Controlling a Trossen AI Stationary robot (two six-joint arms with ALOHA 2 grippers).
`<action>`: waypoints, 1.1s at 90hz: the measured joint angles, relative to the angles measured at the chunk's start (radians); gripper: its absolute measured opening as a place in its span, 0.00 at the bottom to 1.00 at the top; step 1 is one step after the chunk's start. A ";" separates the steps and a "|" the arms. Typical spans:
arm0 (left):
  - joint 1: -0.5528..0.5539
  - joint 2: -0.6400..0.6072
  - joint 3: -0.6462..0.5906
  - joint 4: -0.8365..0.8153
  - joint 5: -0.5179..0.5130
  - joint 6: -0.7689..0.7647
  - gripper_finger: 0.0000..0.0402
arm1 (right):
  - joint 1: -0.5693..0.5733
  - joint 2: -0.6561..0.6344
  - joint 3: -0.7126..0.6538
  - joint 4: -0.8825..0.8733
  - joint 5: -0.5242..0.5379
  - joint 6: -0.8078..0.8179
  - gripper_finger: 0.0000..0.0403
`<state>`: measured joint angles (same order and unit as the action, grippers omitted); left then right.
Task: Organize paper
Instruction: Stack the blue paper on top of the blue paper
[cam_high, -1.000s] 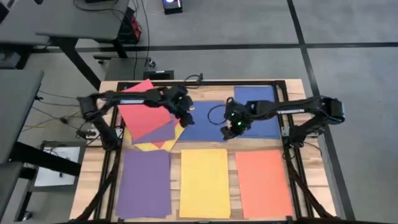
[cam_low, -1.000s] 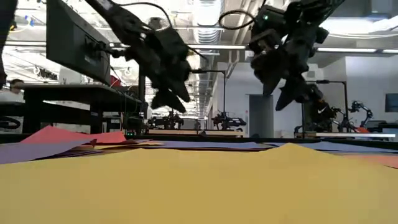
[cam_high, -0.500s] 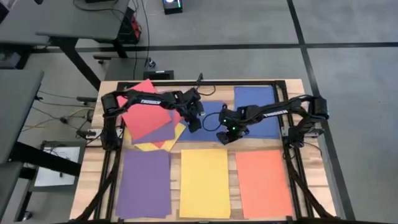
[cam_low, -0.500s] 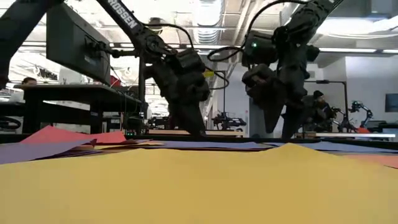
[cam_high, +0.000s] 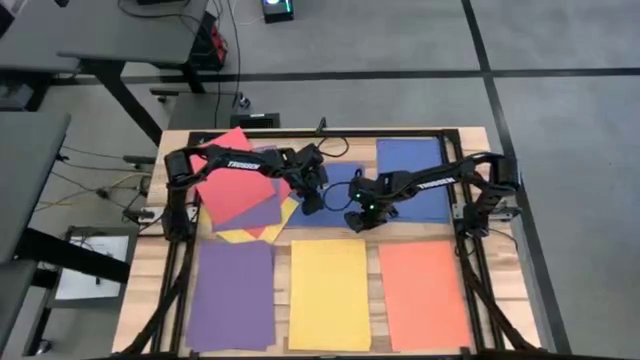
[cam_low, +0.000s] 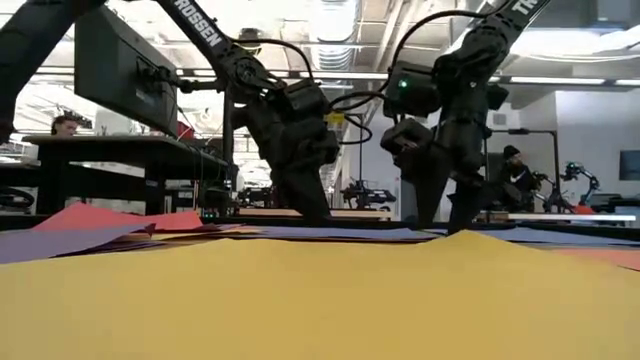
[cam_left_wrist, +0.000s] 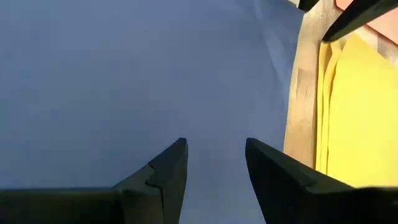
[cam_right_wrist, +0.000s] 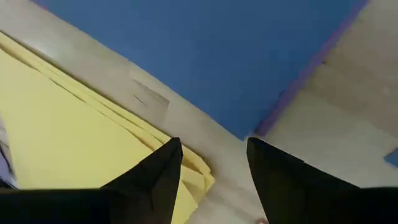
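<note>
High view. Wooden table (cam_high: 150, 290) carries the coloured paper. Lower row: purple sheet (cam_high: 231, 295) at left, yellow stack (cam_high: 329, 294) in the middle, orange sheet (cam_high: 423, 293) at right. Upper right: a squared blue sheet (cam_high: 412, 158). Upper centre: a skewed blue sheet (cam_high: 335, 196). Upper left: a loose fan of overlapping sheets with a red sheet (cam_high: 232, 180) on top. Left gripper (cam_high: 311, 203) sits over the left part of the skewed blue sheet, beside the fan's right edge. Right gripper (cam_high: 362, 219) sits at that sheet's lower edge, just above the yellow stack's top edge. Finger gaps not readable here.

Low view. Yellow paper (cam_low: 320, 300) fills the foreground; red (cam_low: 110, 218) and purple edges lie at frame left. Both grippers point down, tips at paper level behind the yellow rise: left gripper (cam_low: 312, 212) centre-left, right gripper (cam_low: 442, 222) centre-right with fingers apart. Only this view shows the room and people behind.

Left wrist view. Left gripper (cam_left_wrist: 216, 163) is released: fingers apart, nothing between them, blue paper (cam_left_wrist: 124, 81) directly beneath. Bare wood strip and yellow sheets (cam_left_wrist: 357, 112) at frame right.

Right wrist view. Right gripper (cam_right_wrist: 214, 163) is likewise spread and empty, over bare wood between the blue sheet's corner (cam_right_wrist: 205, 56) and the layered yellow stack (cam_right_wrist: 74, 137). A purple edge (cam_right_wrist: 298, 74) shows under the blue sheet, which is seen in no other view.
</note>
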<state>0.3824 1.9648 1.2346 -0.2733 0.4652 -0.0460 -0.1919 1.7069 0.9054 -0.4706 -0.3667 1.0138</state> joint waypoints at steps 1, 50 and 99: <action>0.000 0.000 0.000 0.000 0.000 0.000 0.36 | 0.001 -0.002 0.000 -0.005 0.002 0.000 0.44; -0.001 0.000 0.000 0.002 -0.001 -0.001 0.36 | 0.008 0.007 0.000 0.075 0.038 0.026 0.44; -0.053 0.000 -0.001 0.005 -0.006 0.076 0.36 | 0.008 0.007 0.000 0.140 0.083 0.062 0.44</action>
<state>0.3293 1.9649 1.2339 -0.2682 0.4593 0.0299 -0.1837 1.7142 0.9054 -0.3303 -0.2840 1.0755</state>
